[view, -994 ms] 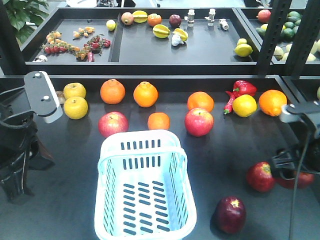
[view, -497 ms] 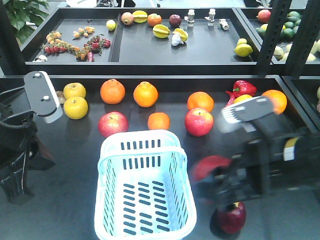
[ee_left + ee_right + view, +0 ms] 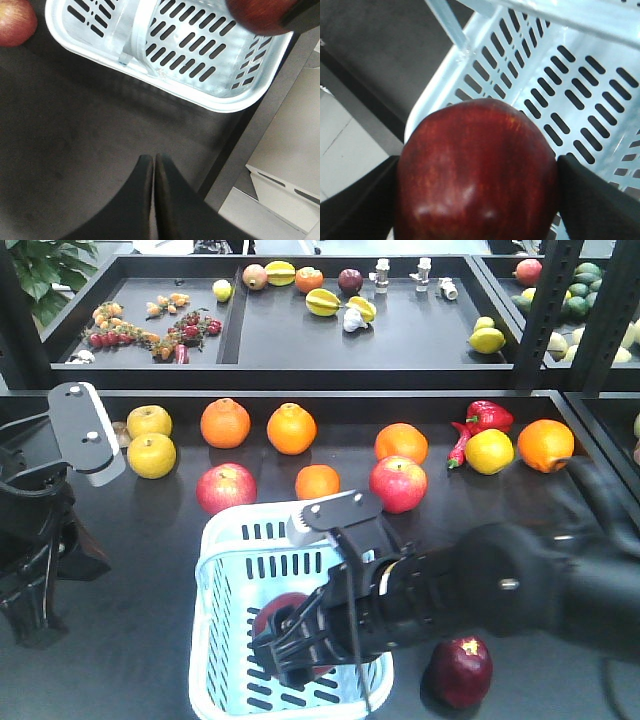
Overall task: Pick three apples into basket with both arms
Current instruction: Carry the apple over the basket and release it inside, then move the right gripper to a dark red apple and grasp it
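My right gripper is shut on a dark red apple and holds it over the inside of the pale blue-white basket. In the right wrist view the apple fills the space between both black fingers, above the slotted basket floor. A second dark apple lies on the table to the right of the basket. The third is hidden behind my right arm. My left gripper is shut and empty over bare table, short of the basket rim. The left arm stands at the far left.
Two pinkish-red apples, several oranges, yellow apples, a lemon and a red pepper lie behind the basket. Raised black trays hold more fruit at the back. The table's edge runs near the left gripper.
My right arm has swung left from the table's right side, carrying the dark red apple, and now holds it over the basket. The left arm has not moved.
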Controlling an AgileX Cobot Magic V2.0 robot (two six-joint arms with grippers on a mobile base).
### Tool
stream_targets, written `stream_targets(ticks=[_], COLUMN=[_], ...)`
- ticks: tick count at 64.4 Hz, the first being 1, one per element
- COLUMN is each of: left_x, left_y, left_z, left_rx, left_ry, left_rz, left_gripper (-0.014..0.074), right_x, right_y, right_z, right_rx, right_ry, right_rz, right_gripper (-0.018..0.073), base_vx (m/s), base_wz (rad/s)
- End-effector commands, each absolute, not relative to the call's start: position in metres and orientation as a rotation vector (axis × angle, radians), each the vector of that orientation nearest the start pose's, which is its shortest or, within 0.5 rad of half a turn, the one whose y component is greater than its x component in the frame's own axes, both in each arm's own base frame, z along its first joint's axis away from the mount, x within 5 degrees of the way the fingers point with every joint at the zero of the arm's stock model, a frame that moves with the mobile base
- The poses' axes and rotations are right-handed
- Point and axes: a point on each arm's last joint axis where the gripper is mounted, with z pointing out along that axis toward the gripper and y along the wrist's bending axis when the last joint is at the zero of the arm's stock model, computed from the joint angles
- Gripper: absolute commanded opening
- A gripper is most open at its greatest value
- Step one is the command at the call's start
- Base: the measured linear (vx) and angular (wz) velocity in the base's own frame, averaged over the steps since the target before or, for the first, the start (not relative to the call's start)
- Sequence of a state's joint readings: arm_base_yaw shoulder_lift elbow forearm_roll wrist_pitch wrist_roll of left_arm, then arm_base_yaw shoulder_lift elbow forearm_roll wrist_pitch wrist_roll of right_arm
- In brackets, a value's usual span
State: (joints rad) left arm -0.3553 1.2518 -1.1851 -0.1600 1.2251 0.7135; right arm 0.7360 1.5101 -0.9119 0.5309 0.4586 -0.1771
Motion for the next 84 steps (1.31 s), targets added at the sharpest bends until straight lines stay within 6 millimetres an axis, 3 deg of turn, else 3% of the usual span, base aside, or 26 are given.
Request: stream_targets(ticks=[1, 20, 34, 52, 66, 84], left_x=[0.209, 0.209, 0.209, 0.209, 0.209, 0.209], left_y=[-0.095, -0.095, -0.095, -0.095, -0.095, -0.095], left_z=[0.360, 0.360, 0.360, 0.360, 0.360, 0.360], left_rx=[1.328, 1.328, 1.328, 1.328, 1.328, 1.328], left_ry=[2.316, 2.316, 2.316, 2.316, 2.316, 2.316], left_rz=[-0.137, -0.137, -0.137, -0.137, -0.137, -0.137], left_gripper=[-0.0006, -0.0006, -0.0006, -0.0006, -0.0006, -0.0006], right_x=[0.222, 0.230, 0.229, 0.207, 0.185, 0.197], right_y=[0.225, 0.232, 0.232, 0.217, 0.189, 0.127], right_z=[0.241, 0.221, 0.222, 0.272, 0.316, 0.319], right_rx=[-0.600, -0.606, -0.592, -0.620, -0.631, -0.502], right_ry=[2.441, 2.489, 2.504, 2.401, 2.291, 2.449], right_rz=[0.715, 0.681, 0.691, 0.776, 0.810, 0.548], right_gripper=[0.0398, 0.0655, 0.0699, 0.0637, 0.0501, 0.0256], base_vx=[0.00, 0.00, 0.00, 0.00, 0.00, 0.00], base_wz=[0.00, 0.00, 0.00, 0.00, 0.00, 0.00])
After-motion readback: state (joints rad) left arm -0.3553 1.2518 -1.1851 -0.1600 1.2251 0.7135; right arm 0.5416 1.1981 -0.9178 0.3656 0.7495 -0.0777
